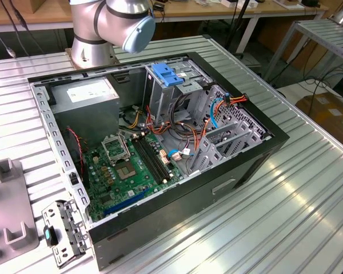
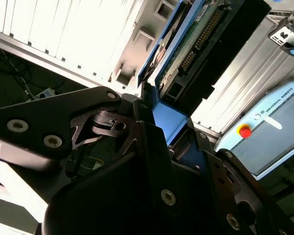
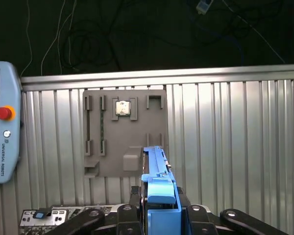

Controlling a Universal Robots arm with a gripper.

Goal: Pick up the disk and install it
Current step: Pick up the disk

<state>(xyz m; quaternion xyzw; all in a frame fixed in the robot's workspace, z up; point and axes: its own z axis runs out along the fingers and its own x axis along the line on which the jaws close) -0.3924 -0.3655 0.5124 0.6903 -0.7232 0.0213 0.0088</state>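
1. The claw (image 3: pixel 159 208) is clamped narrow on the disk (image 3: pixel 156 164), pressing its blue frame (image 3: pixel 160 193) from both sides; gripping the plastic likely spares the circuit board (image 2: pixel 186 46)
2. The disk stands edge-on in the claw and appears lifted clear, a pose suited to sliding into a bay
3. Beyond it a grey fixture tray (image 3: pixel 137 127) lies on the ribbed counter (image 3: pixel 225 147), a processor chip (image 3: pixel 122 108) seated in one slot; the slots keep parts in known spots
4. A teach pendant (image 3: pixel 2 132) lies near the tray
5. In the exterior view, the computer case (image 1: pixel 217 194) lies open on its side, exposing the drive cage (image 1: pixel 188 85) and blue bracket (image 1: pixel 166 74) from above
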